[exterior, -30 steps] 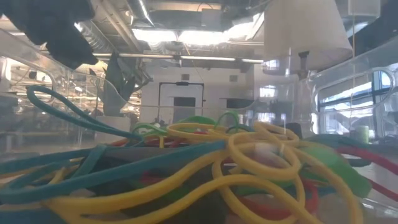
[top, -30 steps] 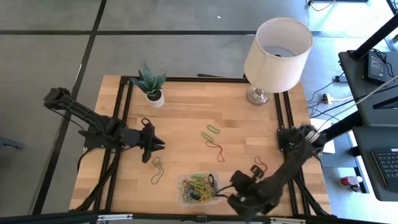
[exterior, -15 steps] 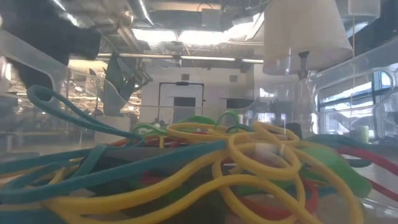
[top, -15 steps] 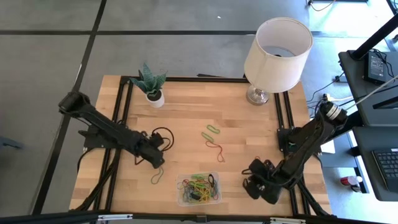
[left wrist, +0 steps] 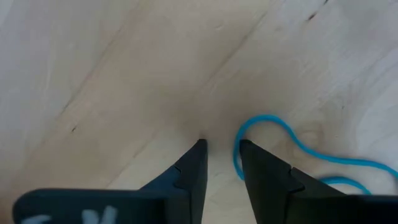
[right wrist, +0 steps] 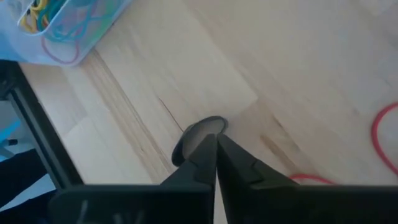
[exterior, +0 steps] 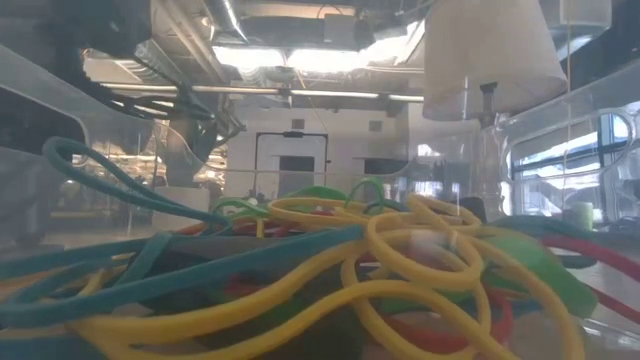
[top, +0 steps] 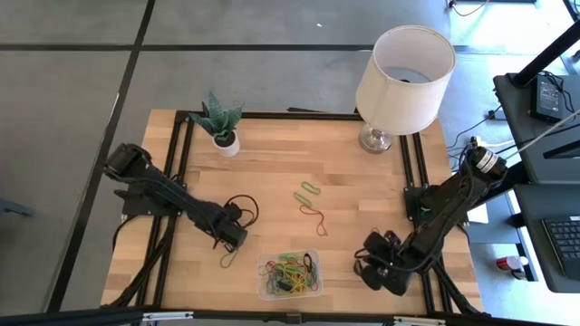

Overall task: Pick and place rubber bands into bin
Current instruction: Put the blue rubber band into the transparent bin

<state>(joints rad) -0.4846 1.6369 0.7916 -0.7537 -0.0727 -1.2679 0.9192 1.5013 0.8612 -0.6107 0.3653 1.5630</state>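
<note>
The clear bin (top: 290,274) sits near the table's front edge, holding several rubber bands (exterior: 400,250) in yellow, green, teal and red. Left of it a blue-green band (top: 227,258) lies flat on the wood. My left gripper (top: 232,243) points down over the band's far end and is open. In the left wrist view the band's curled end (left wrist: 267,121) bends round one fingertip (left wrist: 245,149), just inside the gap. My right gripper (right wrist: 216,138) is shut, slanting down at a black band on the wood right of the bin. A red band (right wrist: 382,134) lies beyond it. My left gripper has one finger right at the bend of the blue-green band's curled end (left wrist: 236,155). Whether the finger touches the band I cannot tell; nothing is pinched, and the band lies flat on the table.
A green band (top: 306,192) and a red band (top: 314,217) lie loose mid-table. A small potted plant (top: 219,122) stands at the far left and a white lamp (top: 403,68) at the far right. A black band shows at my right fingertips.
My left gripper has gone down and toward the near edge, tipping from nearly level to pointing down over the blue-green band. My right gripper has moved from beside the bin toward the table's right edge, then kept still.
</note>
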